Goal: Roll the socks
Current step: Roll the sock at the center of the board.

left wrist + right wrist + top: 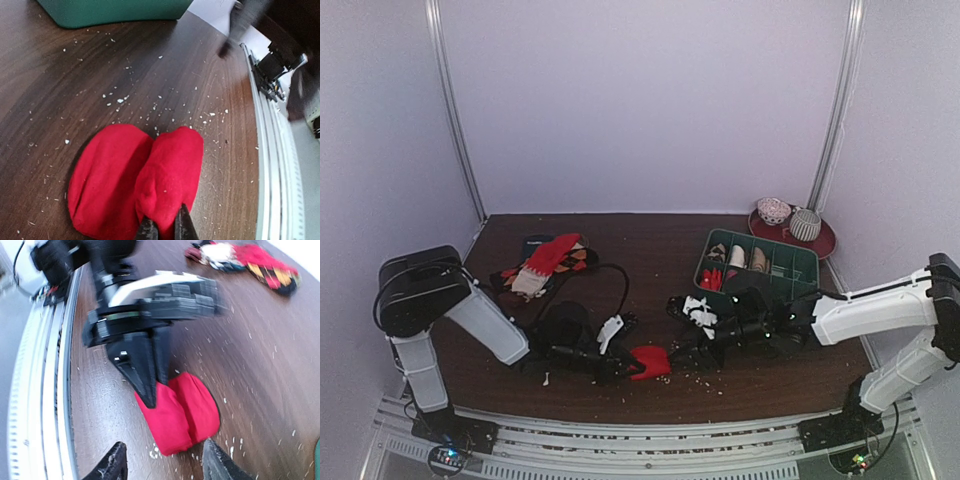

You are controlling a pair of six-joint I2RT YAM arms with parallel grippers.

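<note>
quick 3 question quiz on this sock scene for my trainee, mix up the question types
1. True or false: the left jaws are shut on the red sock.
2. The right jaws are: A) shut on the red sock, B) open, close to the red sock, C) inside the green tray.
3. Fill in: the green tray sits on the robot's ___ side.

Key: 1 true; 2 B; 3 right.

Motion-blurred left end effector (150,396) at red sock (186,415); green tray (110,12) cropped by top edge.
</note>
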